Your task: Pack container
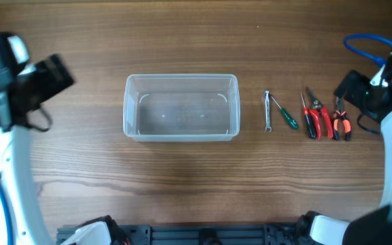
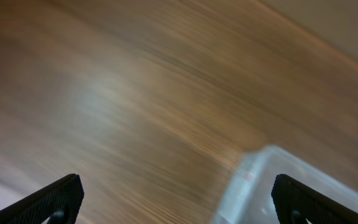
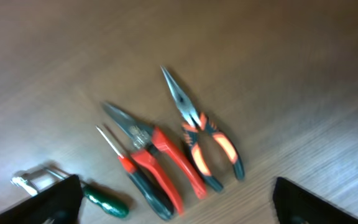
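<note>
The clear, empty container [image 1: 182,77] stands in the middle of the table. To its right lie a row of hand tools: a silver wrench [image 1: 267,111], a green-handled screwdriver [image 1: 286,116], a small red-and-black screwdriver [image 1: 309,119], red-handled pliers [image 1: 324,119] and orange-and-black needle-nose pliers [image 1: 343,122]. My right gripper [image 1: 352,87] is open and empty, hovering just right of the tools. In the right wrist view [image 3: 176,199] the needle-nose pliers [image 3: 204,134] and red pliers [image 3: 157,162] lie between its fingers. My left gripper [image 1: 52,76] is open and empty, left of the container, whose corner [image 2: 272,180] shows blurred.
The table is brown wood. A blue cable [image 1: 363,47] loops at the far right behind the right arm. The arm bases and a black rail [image 1: 203,235] sit along the front edge.
</note>
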You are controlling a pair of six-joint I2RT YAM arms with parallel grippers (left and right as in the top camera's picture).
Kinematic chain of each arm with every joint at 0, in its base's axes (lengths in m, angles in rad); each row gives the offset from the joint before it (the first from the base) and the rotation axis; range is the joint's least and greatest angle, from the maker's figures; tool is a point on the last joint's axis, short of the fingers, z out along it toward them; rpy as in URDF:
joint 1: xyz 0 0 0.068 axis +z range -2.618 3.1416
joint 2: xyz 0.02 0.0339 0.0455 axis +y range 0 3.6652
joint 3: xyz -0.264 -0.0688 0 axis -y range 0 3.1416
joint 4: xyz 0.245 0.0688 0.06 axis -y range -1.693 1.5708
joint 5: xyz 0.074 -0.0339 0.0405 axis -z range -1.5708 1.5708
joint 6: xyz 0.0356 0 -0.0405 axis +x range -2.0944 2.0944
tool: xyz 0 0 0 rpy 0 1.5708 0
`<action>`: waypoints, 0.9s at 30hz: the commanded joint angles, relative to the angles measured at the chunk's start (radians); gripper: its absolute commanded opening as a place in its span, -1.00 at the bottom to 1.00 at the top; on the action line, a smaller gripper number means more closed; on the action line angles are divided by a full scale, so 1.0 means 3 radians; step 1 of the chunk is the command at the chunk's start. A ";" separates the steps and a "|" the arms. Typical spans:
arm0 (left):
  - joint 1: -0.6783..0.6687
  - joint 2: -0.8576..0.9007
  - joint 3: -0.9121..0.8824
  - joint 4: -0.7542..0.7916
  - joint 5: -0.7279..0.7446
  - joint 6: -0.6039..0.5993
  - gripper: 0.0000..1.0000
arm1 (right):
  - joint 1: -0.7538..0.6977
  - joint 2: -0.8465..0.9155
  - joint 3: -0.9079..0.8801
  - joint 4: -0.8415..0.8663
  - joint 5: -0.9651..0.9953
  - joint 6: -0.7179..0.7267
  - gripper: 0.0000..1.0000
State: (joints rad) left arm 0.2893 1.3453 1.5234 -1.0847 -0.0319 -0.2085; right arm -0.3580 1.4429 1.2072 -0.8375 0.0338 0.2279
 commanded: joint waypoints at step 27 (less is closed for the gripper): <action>0.0470 0.0033 0.0006 -0.0017 -0.0050 -0.0031 1.00 | -0.0173 0.1245 -0.0743 0.0893 -0.0053 0.0332 -0.30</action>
State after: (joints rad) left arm 0.4248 1.3518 1.5234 -1.0889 -0.0402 -0.2081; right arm -0.4042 1.7988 1.0340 -0.6132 0.0338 0.2779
